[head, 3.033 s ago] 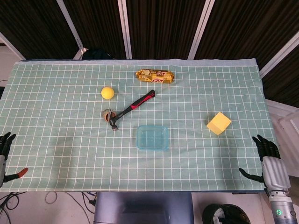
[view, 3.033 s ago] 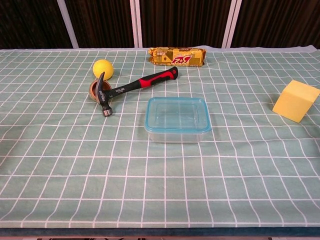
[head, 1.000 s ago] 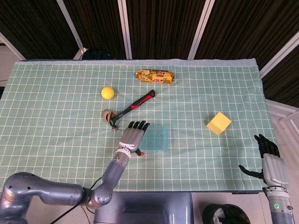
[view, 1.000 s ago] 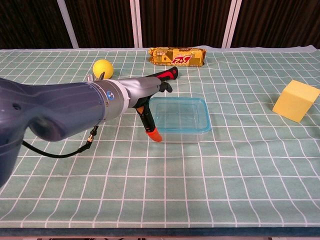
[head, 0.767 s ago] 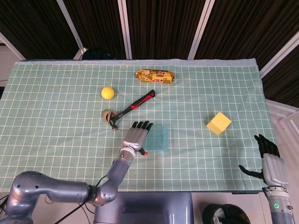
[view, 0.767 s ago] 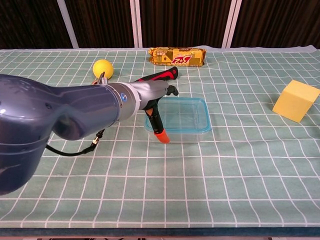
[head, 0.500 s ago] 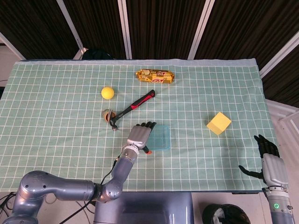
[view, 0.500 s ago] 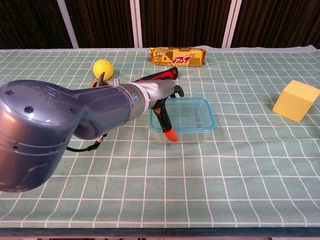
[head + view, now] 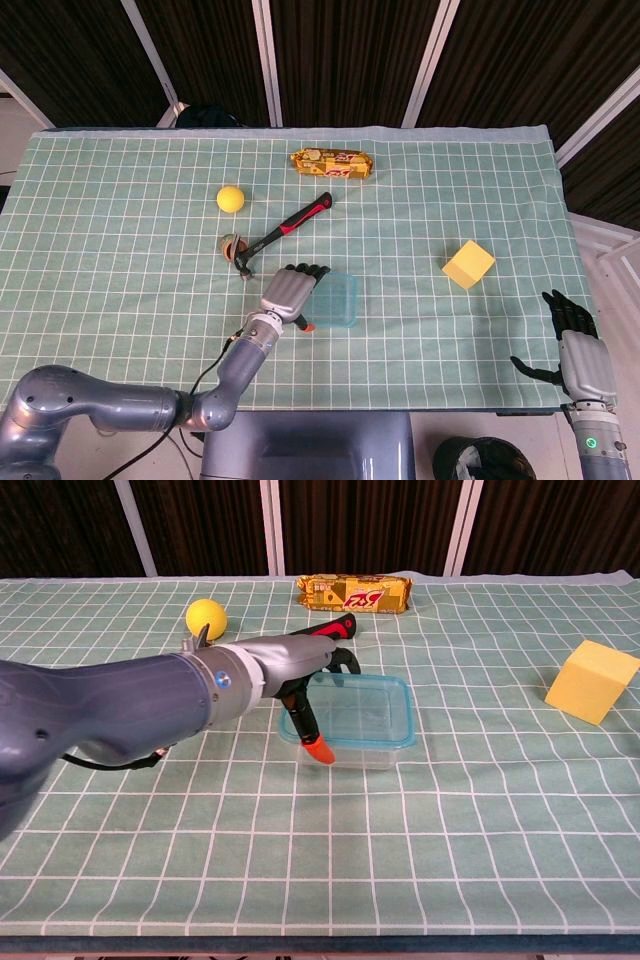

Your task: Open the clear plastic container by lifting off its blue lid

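The clear plastic container (image 9: 340, 301) (image 9: 365, 755) sits on the green checked cloth at the table's middle, its blue lid (image 9: 368, 708) lying flat on it. My left hand (image 9: 288, 292) (image 9: 295, 663) reaches over its left end. The fingers lie across the lid's far left edge and the orange-tipped thumb (image 9: 317, 748) presses the near left rim, so the hand grips the lid there. My right hand (image 9: 577, 344) hangs with its fingers spread over the table's near right corner, seen only in the head view and holding nothing.
A red-and-black hammer (image 9: 287, 226) (image 9: 322, 632) lies just behind the left hand, its head by a small brown round thing (image 9: 231, 243). A yellow ball (image 9: 231, 199) (image 9: 206, 615), a snack packet (image 9: 332, 162) (image 9: 355, 595) and a yellow block (image 9: 468, 264) (image 9: 592, 682) lie further off.
My left arm came in from the left and set its hand on the container's left end. The container slid slightly right, then back left together with the hand. The right hand stayed put.
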Controlling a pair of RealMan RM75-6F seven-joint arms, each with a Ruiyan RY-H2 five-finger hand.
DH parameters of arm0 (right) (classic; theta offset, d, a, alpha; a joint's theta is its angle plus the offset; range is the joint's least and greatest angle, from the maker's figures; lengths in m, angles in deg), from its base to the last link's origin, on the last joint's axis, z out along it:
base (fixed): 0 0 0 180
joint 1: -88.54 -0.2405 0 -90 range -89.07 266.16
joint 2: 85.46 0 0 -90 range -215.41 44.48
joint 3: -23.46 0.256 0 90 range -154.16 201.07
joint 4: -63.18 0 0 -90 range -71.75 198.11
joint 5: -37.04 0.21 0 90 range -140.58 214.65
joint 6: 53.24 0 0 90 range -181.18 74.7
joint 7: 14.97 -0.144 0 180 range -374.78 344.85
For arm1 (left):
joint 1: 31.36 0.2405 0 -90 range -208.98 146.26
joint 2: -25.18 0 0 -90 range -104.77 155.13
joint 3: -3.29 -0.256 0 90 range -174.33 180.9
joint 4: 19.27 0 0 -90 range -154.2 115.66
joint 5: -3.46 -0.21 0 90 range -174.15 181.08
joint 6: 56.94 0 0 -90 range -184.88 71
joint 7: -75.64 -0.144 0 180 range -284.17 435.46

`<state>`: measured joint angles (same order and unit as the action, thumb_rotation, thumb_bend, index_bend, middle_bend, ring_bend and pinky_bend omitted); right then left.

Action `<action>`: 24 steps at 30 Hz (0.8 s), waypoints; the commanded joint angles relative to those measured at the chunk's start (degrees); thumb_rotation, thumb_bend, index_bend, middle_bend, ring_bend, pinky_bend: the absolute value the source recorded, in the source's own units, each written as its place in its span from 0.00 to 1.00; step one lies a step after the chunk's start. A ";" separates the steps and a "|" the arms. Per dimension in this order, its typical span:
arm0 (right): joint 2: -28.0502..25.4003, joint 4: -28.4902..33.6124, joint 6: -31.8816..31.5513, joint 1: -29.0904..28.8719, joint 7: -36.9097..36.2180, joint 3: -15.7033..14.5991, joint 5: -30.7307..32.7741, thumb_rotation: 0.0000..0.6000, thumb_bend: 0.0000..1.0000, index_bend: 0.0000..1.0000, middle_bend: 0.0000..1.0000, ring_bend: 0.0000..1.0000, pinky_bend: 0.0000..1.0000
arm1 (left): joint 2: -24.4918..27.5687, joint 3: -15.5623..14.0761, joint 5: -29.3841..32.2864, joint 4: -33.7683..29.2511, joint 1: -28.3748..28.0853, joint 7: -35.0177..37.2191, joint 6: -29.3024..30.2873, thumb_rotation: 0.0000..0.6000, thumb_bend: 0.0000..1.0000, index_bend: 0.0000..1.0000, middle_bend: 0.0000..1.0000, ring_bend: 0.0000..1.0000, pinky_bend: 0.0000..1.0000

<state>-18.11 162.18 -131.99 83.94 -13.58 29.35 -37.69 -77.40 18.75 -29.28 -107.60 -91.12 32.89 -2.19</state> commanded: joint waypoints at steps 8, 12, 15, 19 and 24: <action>0.06 1.14 -1.02 -0.06 2.99 -0.52 -1.41 1.00 0.24 0.00 0.00 0.00 0.00 | 14.57 -6.02 -17.46 -5.25 6.08 14.76 -13.78 1.00 0.12 0.32 0.34 0.33 0.44; 0.44 2.18 -0.74 -1.02 5.21 -0.64 -2.97 1.00 0.24 0.00 0.00 0.00 0.00 | 15.80 -5.89 -22.21 -3.43 6.60 19.52 -16.33 1.00 0.12 0.32 0.34 0.33 0.44; 1.47 3.40 0.50 -2.64 6.93 -0.11 -3.58 1.00 0.24 0.00 0.00 0.00 0.00 | 15.41 -5.65 -24.82 -1.89 6.79 22.69 -17.27 1.00 0.12 0.32 0.34 0.33 0.44; 4.06 6.18 3.23 -5.95 9.98 0.79 -4.78 1.00 0.24 0.00 0.00 0.00 0.00 | 14.15 -5.58 -28.35 0.33 6.43 26.22 -18.55 1.00 0.12 0.32 0.34 0.32 0.43; 8.44 9.24 6.40 -9.25 14.22 1.11 -4.77 1.00 0.24 0.00 0.00 0.00 0.00 | 12.92 -5.90 -31.07 2.13 5.63 28.58 -19.62 1.00 0.12 0.32 0.34 0.32 0.43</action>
<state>-11.58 170.03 -127.03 75.88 -1.02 30.23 -42.36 -64.13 12.98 -59.88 -105.83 -85.22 61.04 -21.49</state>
